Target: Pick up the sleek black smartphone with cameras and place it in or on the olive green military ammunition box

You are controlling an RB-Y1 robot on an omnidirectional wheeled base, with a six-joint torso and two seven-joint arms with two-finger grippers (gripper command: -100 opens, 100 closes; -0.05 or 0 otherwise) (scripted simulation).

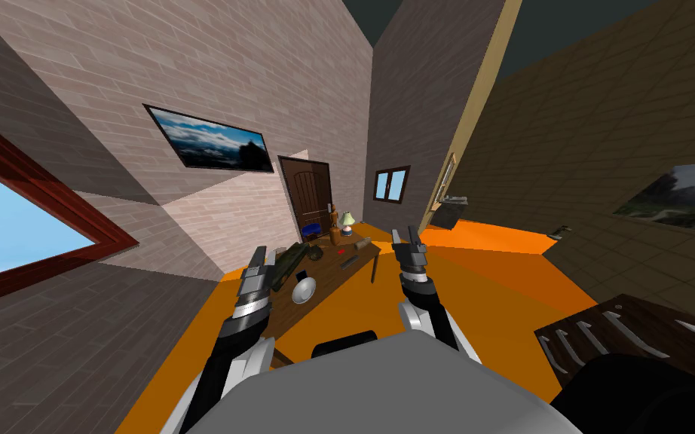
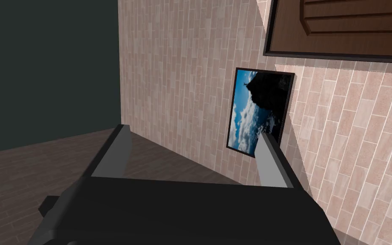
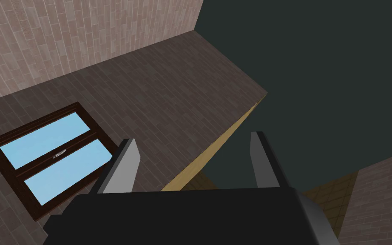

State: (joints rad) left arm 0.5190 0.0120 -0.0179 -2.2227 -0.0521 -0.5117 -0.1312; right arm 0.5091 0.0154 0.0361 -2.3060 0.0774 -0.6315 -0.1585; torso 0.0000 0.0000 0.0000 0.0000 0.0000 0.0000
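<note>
**Head view:** Both arms are raised, the left over the near end of a brown wooden table, the right over the floor to the right of it. The left gripper hangs at the table's left edge, just in front of the olive green box, which lies lengthwise along that edge. The box is too small here to show its lid or its contents. A small black slab, apparently the smartphone, sits on the tabletop just beside the box and apart from both grippers. A round silver dish lies near it, on the robot's side. Farther along stand a lamp, a brown bottle and a blue container, whose contents cannot be made out. The right gripper hangs by the table's right edge.

**Left wrist view:** The fingers stand spread, with nothing between them.

**Right wrist view:** The fingers are likewise spread and hold nothing.
</note>
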